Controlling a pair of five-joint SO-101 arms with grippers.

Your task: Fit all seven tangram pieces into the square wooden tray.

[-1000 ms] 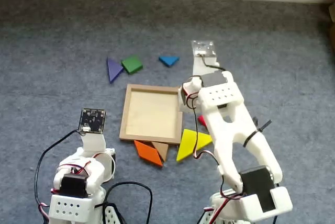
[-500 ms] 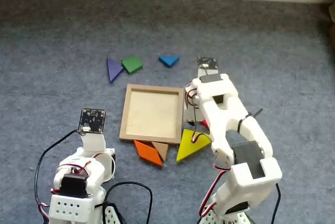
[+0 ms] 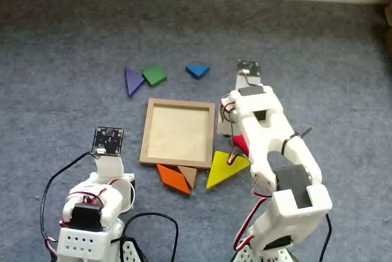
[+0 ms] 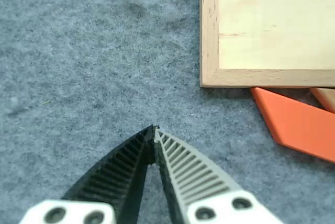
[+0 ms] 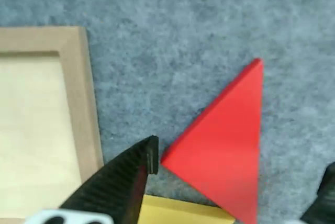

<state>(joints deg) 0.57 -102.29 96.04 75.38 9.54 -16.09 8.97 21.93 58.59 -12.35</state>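
Observation:
The square wooden tray [image 3: 147, 133] lies mid-carpet with nothing in it. Beyond it lie a purple triangle [image 3: 132, 80], a green square [image 3: 154, 75] and a blue triangle [image 3: 197, 70]. Along its near edge lie an orange parallelogram [image 3: 173, 178], a tan triangle [image 3: 188, 176] and a yellow triangle [image 3: 223, 168]. A red triangle [image 3: 241, 144] lies by the tray's right side, partly under the right arm [image 3: 263, 127]. My right gripper [image 5: 241, 164] hangs open low over the red triangle [image 5: 225, 145], one finger on each side. My left gripper [image 4: 153, 130] is shut above bare carpet near the tray's corner [image 4: 209, 77].
Grey carpet covers the whole work area. The left arm [image 3: 98, 204] sits folded at the near left, back from the tray. Open carpet stretches to the far left and far right. Black cables loop near the arm bases [image 3: 153, 219].
The right arm has drawn back from its stretched pose and folded, its wrist shifting slightly right and down over the red triangle. The left arm and all pieces kept still.

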